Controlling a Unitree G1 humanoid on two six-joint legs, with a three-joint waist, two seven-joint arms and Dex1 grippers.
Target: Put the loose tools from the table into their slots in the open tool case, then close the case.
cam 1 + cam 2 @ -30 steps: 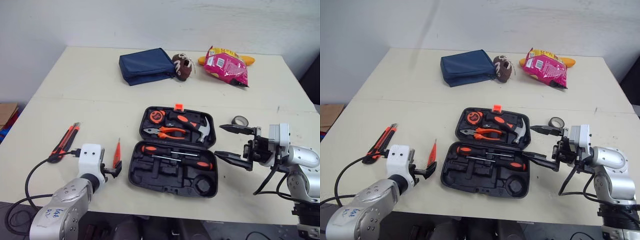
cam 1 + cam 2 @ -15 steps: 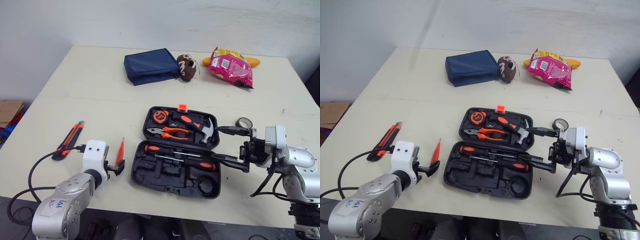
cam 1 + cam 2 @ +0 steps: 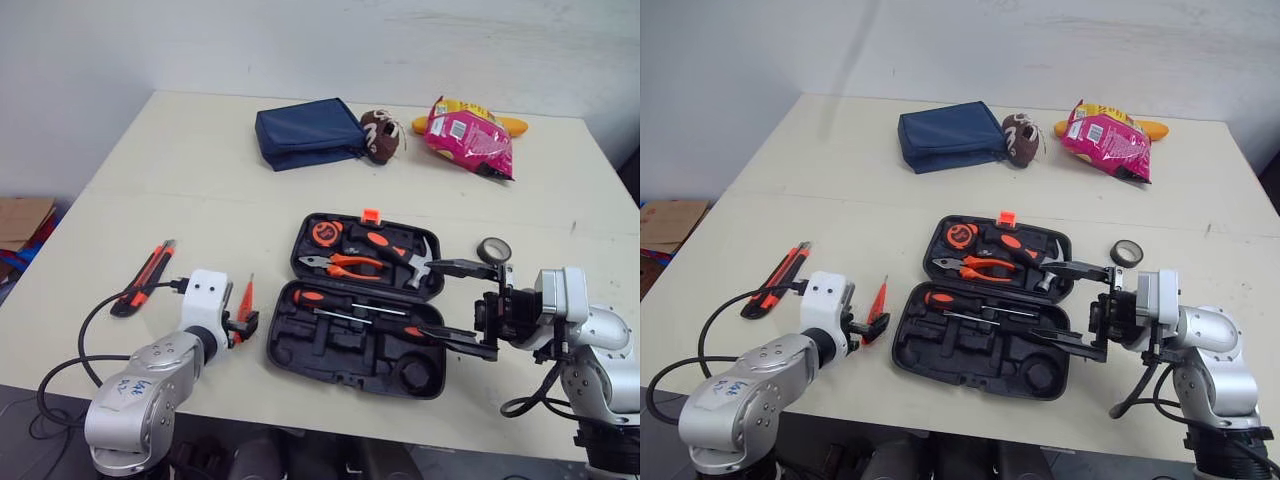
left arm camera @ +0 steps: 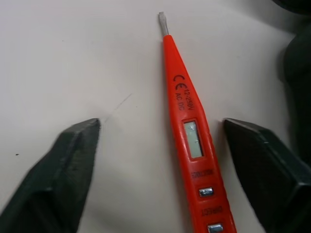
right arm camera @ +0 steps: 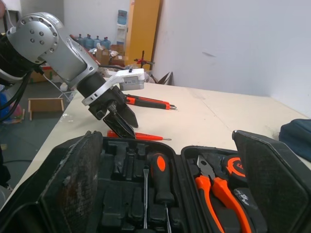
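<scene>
Cream counter (image 3: 200, 180), open tool case (image 3: 340, 345) near its front edge. At its 9 o'clock the released left gripper (image 4: 160, 125) straddles the tester pen (image 4: 187, 121) without touching; the right gripper (image 3: 428, 298) gapes at 3 o'clock.

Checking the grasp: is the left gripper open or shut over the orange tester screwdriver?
Open: the left gripper straddles the orange tester screwdriver, both fingers clear of it.

Bright even indoor light, soft shadows, sharp head views, wrist foregrounds blurred
</scene>
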